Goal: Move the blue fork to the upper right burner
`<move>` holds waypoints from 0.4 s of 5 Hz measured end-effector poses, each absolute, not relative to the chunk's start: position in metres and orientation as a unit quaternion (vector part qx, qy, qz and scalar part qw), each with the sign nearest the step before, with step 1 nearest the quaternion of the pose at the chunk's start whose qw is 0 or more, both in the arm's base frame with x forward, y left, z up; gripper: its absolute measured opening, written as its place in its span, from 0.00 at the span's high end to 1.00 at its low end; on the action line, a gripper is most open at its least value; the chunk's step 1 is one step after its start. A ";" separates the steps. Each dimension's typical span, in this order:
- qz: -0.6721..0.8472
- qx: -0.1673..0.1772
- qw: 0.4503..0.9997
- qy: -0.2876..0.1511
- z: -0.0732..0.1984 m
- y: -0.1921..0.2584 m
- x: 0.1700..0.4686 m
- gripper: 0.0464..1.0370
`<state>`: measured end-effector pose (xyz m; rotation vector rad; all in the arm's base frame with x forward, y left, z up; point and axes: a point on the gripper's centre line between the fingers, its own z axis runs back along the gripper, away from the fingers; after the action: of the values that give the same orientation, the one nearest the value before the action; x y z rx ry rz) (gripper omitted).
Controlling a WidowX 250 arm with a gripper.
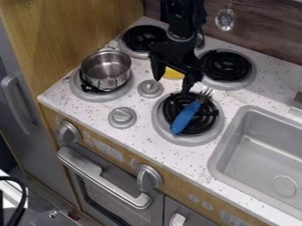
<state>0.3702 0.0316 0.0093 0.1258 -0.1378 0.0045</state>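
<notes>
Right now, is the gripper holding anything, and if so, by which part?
Nothing is held: the gripper is open, and the blue fork lies on the lower right burner.

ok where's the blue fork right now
In the camera view, the blue fork lies on the front right burner, between the sink on its right and the grey knobs on its left.

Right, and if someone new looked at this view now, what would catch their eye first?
Probably the bright blue fork, lying across the front right burner with its tines toward the back. Next, the black gripper, hanging open over the stovetop just behind that burner. Then the shiny metal pot on the front left burner.
</notes>
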 end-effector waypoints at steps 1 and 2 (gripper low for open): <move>0.002 0.062 0.997 -0.044 -0.007 0.032 0.363 0.04; -0.003 0.061 0.998 -0.029 -0.014 0.024 0.354 0.04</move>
<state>0.3536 0.0244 -0.0138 0.1213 -0.0584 -0.0069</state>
